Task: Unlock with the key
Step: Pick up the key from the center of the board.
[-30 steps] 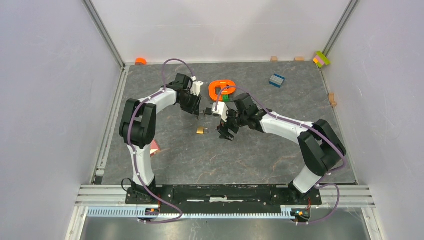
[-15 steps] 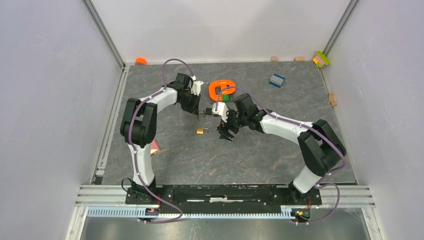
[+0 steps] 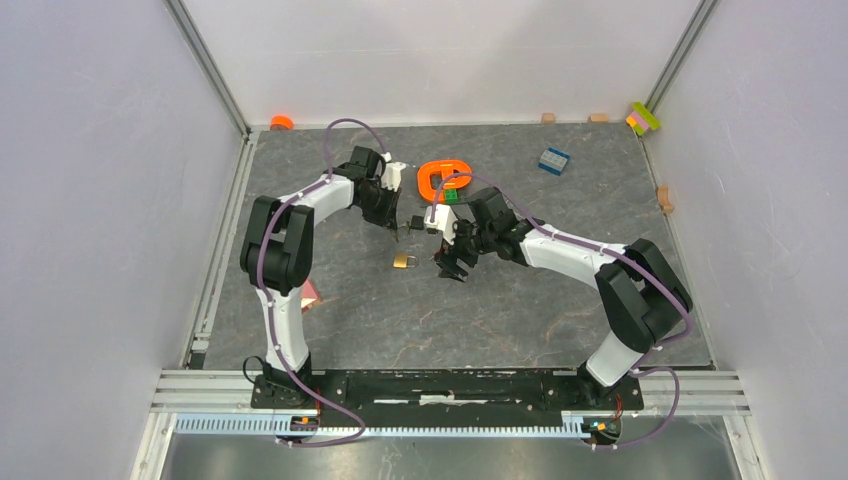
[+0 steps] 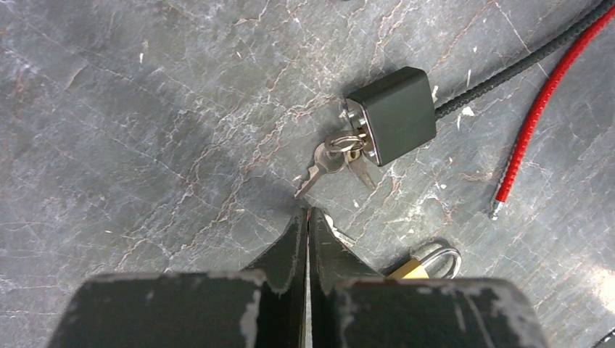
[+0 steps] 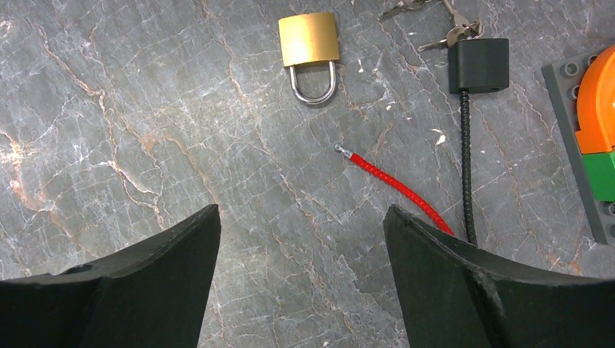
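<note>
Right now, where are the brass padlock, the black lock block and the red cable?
brass padlock (image 5: pixel 309 38): right wrist view, on its gold body.
black lock block (image 4: pixel 395 112): left wrist view, on its top face.
red cable (image 5: pixel 395 186): right wrist view, midway along it.

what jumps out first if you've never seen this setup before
A small brass padlock with a silver shackle lies mid-table between the two arms. Just beyond it, a black cable-lock block has a bunch of silver keys stuck in its face, and the left fingers are pinched shut right beside them.
</note>
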{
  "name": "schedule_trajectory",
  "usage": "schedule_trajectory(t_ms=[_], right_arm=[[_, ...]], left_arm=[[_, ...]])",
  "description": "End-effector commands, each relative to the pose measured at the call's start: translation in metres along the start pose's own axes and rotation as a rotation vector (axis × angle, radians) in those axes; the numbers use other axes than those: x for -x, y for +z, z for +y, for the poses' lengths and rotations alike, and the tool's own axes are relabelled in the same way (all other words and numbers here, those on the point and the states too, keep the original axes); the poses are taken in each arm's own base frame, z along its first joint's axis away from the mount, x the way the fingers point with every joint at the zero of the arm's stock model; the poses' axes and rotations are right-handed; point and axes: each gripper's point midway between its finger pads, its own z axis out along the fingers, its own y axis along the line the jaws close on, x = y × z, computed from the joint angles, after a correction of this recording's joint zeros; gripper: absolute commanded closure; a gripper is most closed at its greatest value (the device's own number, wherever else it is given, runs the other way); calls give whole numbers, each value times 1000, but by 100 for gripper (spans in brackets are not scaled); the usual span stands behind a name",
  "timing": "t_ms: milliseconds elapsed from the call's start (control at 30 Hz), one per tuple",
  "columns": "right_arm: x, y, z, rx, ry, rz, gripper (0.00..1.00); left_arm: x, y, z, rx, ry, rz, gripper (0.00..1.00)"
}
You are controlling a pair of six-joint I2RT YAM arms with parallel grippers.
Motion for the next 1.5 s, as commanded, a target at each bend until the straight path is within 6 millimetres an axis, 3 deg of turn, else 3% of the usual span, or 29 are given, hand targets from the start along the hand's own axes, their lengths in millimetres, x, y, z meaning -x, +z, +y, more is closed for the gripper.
schedule_trajectory(t_ms=[0, 200, 500, 667, 833, 1200, 1300, 1467], right_arm=[[18, -8, -7, -38, -36, -54, 14], [42, -16, -10, -59, -14, -130, 13], [106, -42, -30, -172, -2, -334, 14], [116, -42, -27, -139, 4, -360, 17], [116, -46, -24, -146, -11, -378, 18], [122, -52, -28, -173, -18, -397, 24], [123, -53, -27, -175, -23, -401, 29], [120, -52, -24, -162, -26, -400, 45]], left_arm=[[19, -23, -12, -50, -19, -67, 98], [23, -61, -39, -130, 12, -160, 98], [40, -126, -104, -350, -72, -340, 98], [50, -147, -123, -414, -141, -390, 98], [57, -159, -140, -473, -192, -415, 98], [50, -164, -166, -552, -249, -391, 98], [47, -165, -171, -564, -254, -389, 98], [49, -171, -175, -571, -249, -403, 98]])
